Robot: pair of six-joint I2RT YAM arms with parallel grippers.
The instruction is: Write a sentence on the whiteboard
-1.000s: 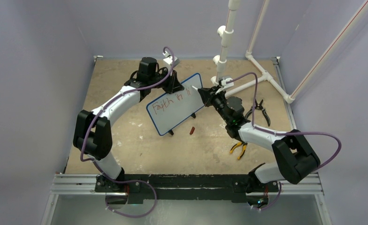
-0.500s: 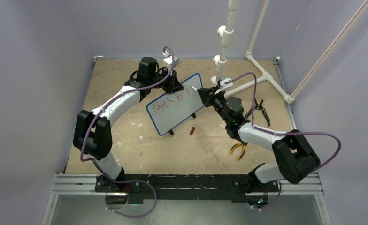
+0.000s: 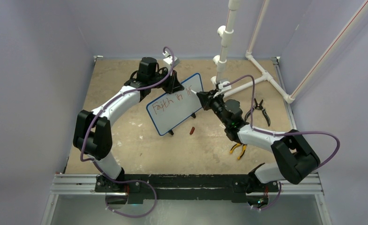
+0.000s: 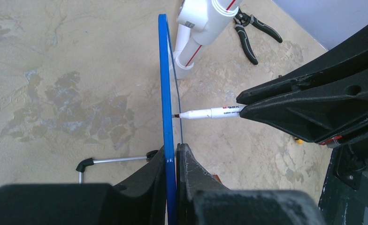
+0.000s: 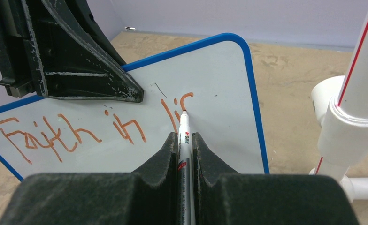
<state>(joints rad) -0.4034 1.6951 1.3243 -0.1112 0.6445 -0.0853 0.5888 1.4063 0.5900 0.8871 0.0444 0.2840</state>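
The whiteboard [image 3: 177,112], white with a blue rim, stands tilted mid-table. My left gripper [image 3: 174,87] is shut on its top edge; in the left wrist view the fingers [image 4: 172,151] pinch the blue rim [image 4: 164,84]. The sentence [image 5: 69,133], in red, reads "Faith in" followed by an "l", an "i" and the start of a further letter [image 5: 187,96]. My right gripper [image 5: 185,136] is shut on a white marker [image 5: 184,125]. The marker tip touches the board just below that last curved stroke. From the side, the marker [image 4: 210,112] meets the board face.
A white PVC pipe frame [image 3: 225,44] rises right behind the board's right end, close to my right wrist. Black pliers [image 3: 260,110] and yellow-handled pliers [image 3: 239,149] lie on the right. A small red cap [image 3: 192,130] lies in front of the board.
My right gripper has shifted left and slightly down along the board. A new short curved red stroke has appeared after the "li". The left arm and board have not moved.
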